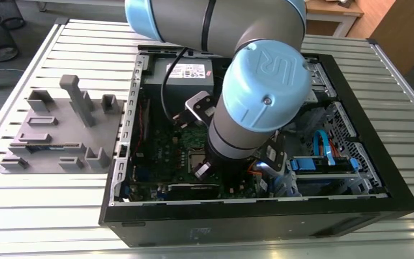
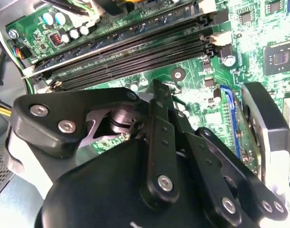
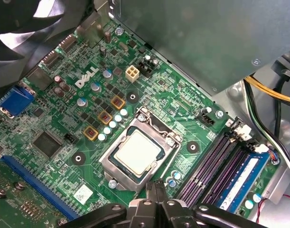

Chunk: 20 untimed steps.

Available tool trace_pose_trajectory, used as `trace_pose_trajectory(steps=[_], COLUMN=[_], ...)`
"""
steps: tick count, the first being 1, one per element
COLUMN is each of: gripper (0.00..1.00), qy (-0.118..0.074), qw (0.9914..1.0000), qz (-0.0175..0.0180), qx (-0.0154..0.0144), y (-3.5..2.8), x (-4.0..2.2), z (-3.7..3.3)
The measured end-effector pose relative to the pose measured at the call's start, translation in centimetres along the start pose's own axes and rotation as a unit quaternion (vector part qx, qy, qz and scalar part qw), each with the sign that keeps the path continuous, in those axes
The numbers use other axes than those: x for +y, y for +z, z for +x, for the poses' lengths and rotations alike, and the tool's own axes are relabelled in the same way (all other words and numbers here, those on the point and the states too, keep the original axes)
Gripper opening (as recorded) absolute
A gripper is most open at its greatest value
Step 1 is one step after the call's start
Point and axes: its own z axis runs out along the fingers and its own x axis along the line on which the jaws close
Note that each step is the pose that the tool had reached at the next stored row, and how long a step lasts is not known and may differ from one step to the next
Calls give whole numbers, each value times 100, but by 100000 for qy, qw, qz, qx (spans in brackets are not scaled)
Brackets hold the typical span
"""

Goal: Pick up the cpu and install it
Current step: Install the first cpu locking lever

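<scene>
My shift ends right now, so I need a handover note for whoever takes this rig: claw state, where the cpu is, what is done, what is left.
Claw: shut, holding nothing, poised close to the socket's edge over the motherboard.
Cpu: lying flat in the socket, inside the silver frame, apart from the claw.
Done: the cpu is in the socket.
Left: whether it is fully seated, or the frame latched, cannot be told from these views.
</scene>
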Motion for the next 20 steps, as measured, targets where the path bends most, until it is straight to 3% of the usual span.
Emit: trace_pose_trajectory(steps=[15, 20], gripper=[11, 11], qy=[13, -1], qw=[100000, 99999], qz=[-48, -381], qx=[-38, -287], y=[12, 40], x=[-70, -76], z=[-78, -73])
